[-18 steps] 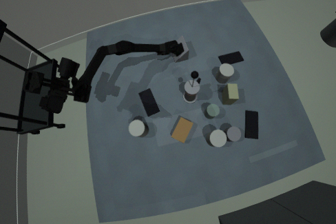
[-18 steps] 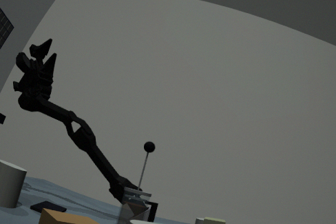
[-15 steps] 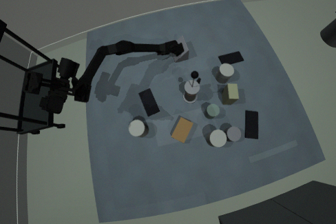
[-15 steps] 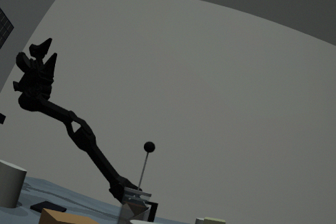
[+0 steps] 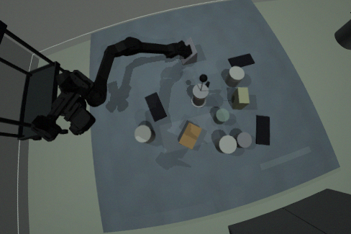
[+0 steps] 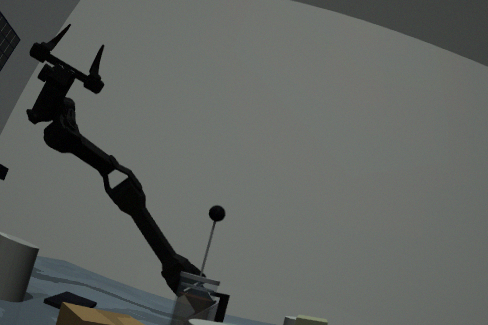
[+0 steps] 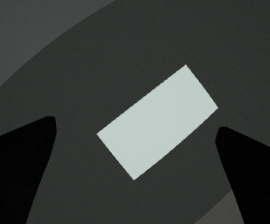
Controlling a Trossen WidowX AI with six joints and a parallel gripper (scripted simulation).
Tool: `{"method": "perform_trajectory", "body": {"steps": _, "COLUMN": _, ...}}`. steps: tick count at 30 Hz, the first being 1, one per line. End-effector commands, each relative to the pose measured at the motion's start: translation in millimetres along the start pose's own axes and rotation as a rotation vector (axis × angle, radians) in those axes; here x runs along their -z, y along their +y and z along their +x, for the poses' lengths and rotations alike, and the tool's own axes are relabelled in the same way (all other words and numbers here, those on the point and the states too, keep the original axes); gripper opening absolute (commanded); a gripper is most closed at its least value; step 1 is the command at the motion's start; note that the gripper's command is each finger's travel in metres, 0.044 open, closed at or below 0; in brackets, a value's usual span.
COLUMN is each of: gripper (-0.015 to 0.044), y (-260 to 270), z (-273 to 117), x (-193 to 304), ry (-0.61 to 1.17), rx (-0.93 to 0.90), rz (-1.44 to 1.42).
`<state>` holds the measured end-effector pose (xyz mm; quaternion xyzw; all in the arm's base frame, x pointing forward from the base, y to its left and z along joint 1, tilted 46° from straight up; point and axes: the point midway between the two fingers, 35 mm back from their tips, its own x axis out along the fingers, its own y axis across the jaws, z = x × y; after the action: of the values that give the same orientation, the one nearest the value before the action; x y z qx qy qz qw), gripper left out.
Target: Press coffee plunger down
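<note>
The coffee press (image 5: 198, 99) (image 6: 200, 312) stands upright near the middle of the blue mat (image 5: 126, 186). Its black plunger knob (image 5: 203, 78) (image 6: 217, 213) sits high above the lid on a long thin rod, so the plunger is up. My gripper (image 5: 67, 130) (image 6: 86, 35) (image 7: 140, 130) is wide open with nothing between its fingers. It is held high and far to the left of the press, fingers pointing upward, away from it. The wrist view shows only a bright white panel on a dark surface beyond the fingers, not the press.
An orange box (image 5: 190, 135) and a pale green cylinder (image 5: 222, 115) stand near the press. A yellow box (image 5: 243, 96), a white cylinder (image 5: 236, 74) and a white cylinder (image 5: 227, 145) stand to the right. Another white cylinder (image 5: 143, 134) and a dark slab (image 5: 156, 106) lie left.
</note>
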<state>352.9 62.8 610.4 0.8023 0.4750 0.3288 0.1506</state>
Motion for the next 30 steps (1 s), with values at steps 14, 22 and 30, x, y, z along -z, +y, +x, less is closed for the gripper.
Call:
{"method": "perform_trajectory", "body": {"steps": 14, "gripper": 0.044, "y": -37, "z": 96, "x": -150, "ry": 0.086, "rx": -0.499, "rz": 1.794}}
{"method": "perform_trajectory", "body": {"steps": 22, "gripper": 0.044, "y": -100, "z": 109, "x": -220, "ry": 0.066, "rx": -0.874, "rz": 2.3}}
{"method": "perform_trajectory", "body": {"steps": 30, "gripper": 0.044, "y": -192, "z": 97, "x": -271, "ry": 0.088, "rx": -1.419, "rz": 2.588}}
